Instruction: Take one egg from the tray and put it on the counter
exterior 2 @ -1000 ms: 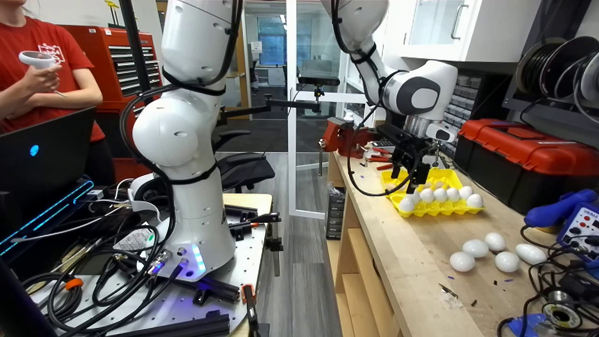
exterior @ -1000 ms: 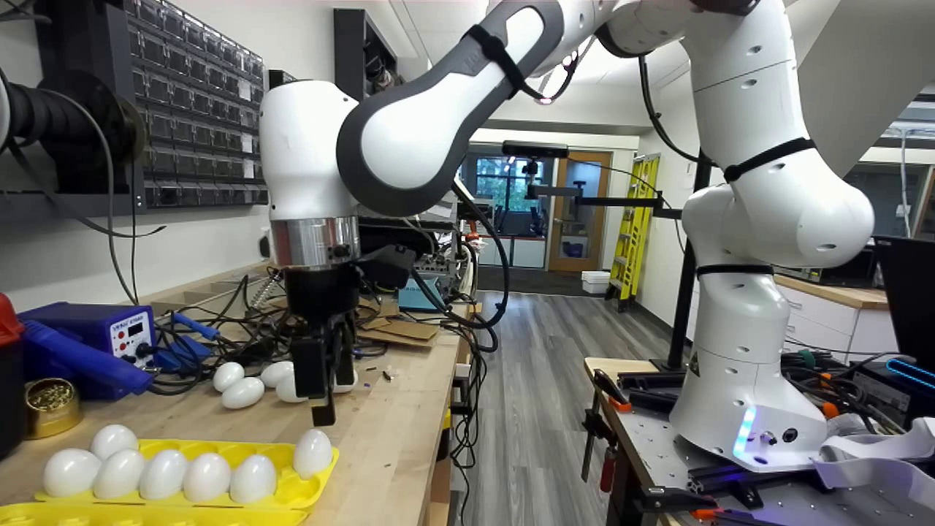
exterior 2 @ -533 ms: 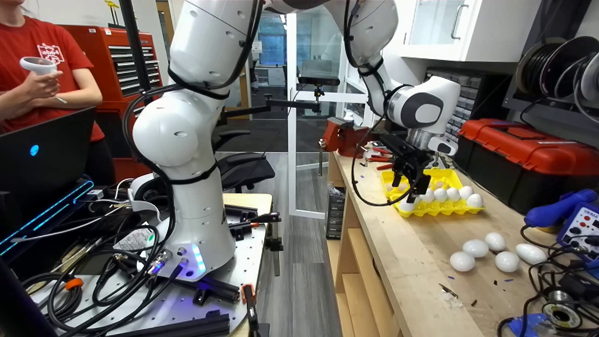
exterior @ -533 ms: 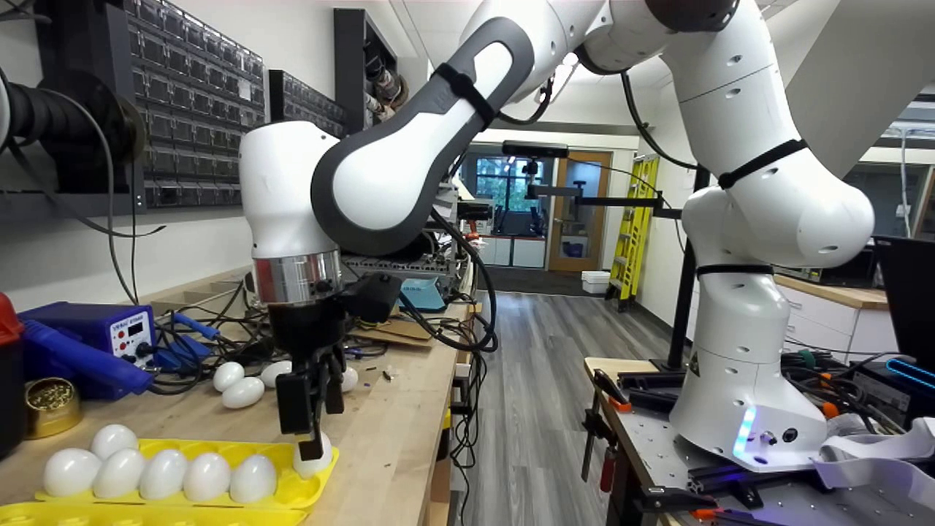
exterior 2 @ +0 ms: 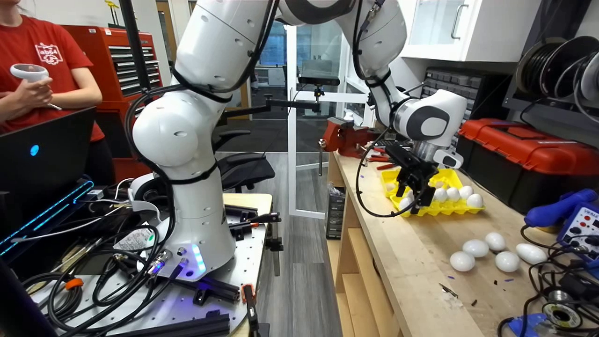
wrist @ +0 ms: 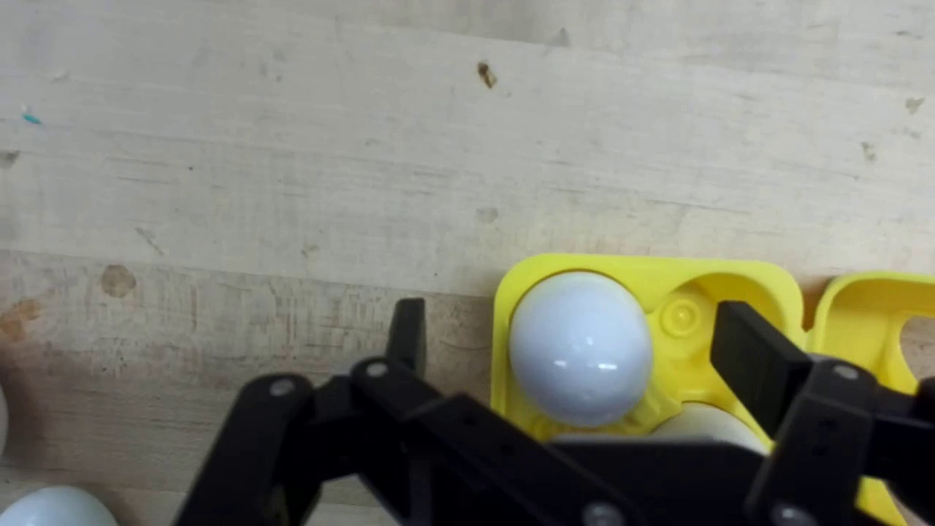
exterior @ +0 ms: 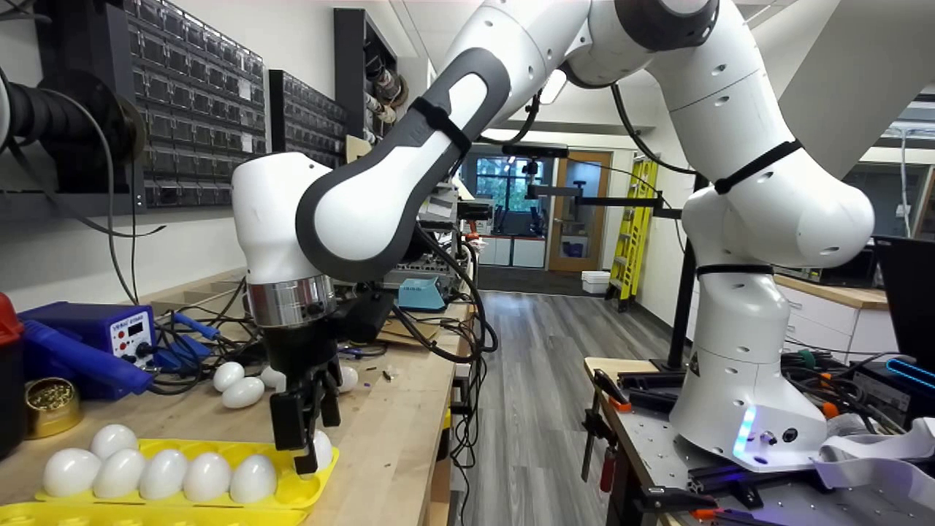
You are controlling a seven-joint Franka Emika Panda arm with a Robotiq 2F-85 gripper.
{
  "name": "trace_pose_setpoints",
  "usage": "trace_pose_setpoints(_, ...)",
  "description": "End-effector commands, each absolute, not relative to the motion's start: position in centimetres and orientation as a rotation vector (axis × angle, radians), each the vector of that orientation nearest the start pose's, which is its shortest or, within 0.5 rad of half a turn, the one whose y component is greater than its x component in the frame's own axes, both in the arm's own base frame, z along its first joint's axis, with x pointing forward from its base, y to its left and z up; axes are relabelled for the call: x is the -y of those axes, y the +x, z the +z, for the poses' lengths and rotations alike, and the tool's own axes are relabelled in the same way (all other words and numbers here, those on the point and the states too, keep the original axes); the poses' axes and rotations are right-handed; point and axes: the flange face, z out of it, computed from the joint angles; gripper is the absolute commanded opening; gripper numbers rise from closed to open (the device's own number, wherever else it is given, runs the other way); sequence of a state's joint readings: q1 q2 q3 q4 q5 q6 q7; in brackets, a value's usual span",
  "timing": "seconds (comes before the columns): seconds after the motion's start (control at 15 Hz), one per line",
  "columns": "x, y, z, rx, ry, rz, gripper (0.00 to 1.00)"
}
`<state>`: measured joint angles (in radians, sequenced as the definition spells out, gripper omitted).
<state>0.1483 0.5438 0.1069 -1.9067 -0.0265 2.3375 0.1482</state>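
Observation:
The yellow tray sits on the light-wood counter and holds several white eggs; both show in the other exterior view too, the tray and counter. My gripper points down, open and empty, at the tray's end. In the wrist view the gripper has its fingers on either side of the corner egg, apart from it. One finger is over the counter beside the tray, one over a bare cup of the tray. In an exterior view the fingers partly cover that egg.
Several loose eggs lie on the counter; they also show in an exterior view behind the gripper. A blue soldering station and cables stand by the wall. A red-black toolbox and red vise are near the tray.
The arm has come down and toward the tray. My gripper went from above the tray's end to fingers around the corner egg. The fingers stay open; the eggs have not moved.

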Motion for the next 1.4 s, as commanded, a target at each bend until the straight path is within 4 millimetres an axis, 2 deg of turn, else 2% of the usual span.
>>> trace_pose_setpoints(0.0, -14.6, 60.8, 19.6, 0.173, -3.101, 0.143, 1.00)
trace_pose_setpoints(0.13, -14.4, 61.0, 19.7, 0.162, -3.094, 0.131, 1.00)
trace_pose_setpoints(0.2, -14.5, 61.0, 20.0, 0.155, -3.097, 0.127, 0.75)
trace_pose_setpoints(0.33, -14.6, 61.0, 20.6, 0.160, -3.098, 0.110, 0.68)
trace_pose_setpoints(0.73, -15.3, 60.8, 21.9, 0.184, -3.119, 0.097, 0.27)
trace_pose_setpoints(0.8, -15.4, 60.7, 22.1, 0.186, -3.123, 0.094, 0.24)
trace_pose_setpoints(1.33, -13.8, 60.1, 25.2, 0.209, -3.170, 0.076, 0.24)
